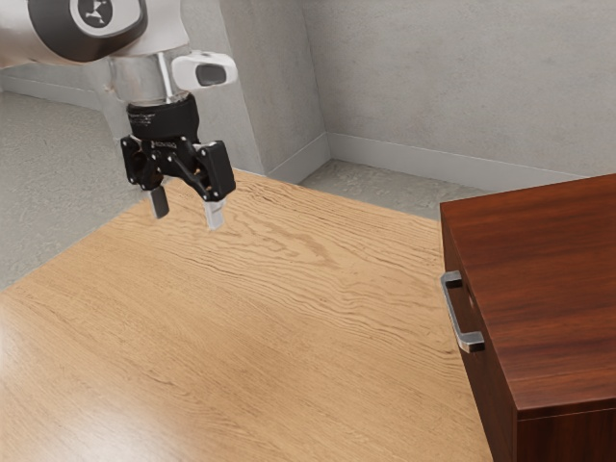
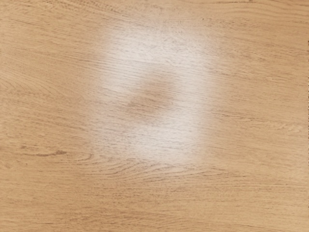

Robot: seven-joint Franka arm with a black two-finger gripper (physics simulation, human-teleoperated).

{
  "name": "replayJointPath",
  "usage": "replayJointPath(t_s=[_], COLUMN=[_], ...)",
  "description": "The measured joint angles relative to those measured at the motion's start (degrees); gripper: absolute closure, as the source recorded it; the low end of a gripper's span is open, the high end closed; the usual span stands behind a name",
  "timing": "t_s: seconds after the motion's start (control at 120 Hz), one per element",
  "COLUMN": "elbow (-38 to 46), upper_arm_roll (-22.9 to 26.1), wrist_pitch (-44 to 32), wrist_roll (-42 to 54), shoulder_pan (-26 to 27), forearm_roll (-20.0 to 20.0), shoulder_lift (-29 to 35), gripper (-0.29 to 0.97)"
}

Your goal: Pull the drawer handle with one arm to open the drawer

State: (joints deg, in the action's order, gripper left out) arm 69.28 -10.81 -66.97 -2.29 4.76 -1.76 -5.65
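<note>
Drawer handle (image 1: 460,314), untouched, well apart from hand (image 1: 187,214)

One robot arm (image 1: 96,24) is in sight, carrying one tool (image 1: 187,213) with two fingers (image 1: 215,216). There is one drawer cabinet (image 1: 549,269) of dark red-brown wood, and one light wooden tabletop (image 1: 289,327) spreads out before its front face. That face bears one metal handle (image 1: 456,313), fixed by two mounts (image 1: 450,280), one at each end. The tool hangs well apart from the cabinet, in front of the handled face. How many drawer fronts the face is split into cannot be told. In the wrist view the tabletop (image 2: 48,193) shows one pale sheen patch (image 2: 154,63).
</note>
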Motion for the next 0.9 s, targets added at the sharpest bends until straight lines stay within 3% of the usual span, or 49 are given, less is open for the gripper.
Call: replayJointPath(t_s=[0.242,0.475,0.717,0.9], elbow=[-0.04,-5.96,-5.38,-5.31], upper_arm_roll=[-0.04,0.46,2.38,3.31], wrist_pitch=[-3.8,-3.5,-3.3,-3.43], wrist_roll=[-0.53,-2.86,-26.86,-43.64], shoulder_pan=[-0.04,-0.51,-3.35,-0.7], forearm_roll=[-0.06,-1.41,-1.48,-1.47], shoulder_lift=[0.2,5.67,4.08,3.6], gripper=[0.0,0.0,0.0,0.0])
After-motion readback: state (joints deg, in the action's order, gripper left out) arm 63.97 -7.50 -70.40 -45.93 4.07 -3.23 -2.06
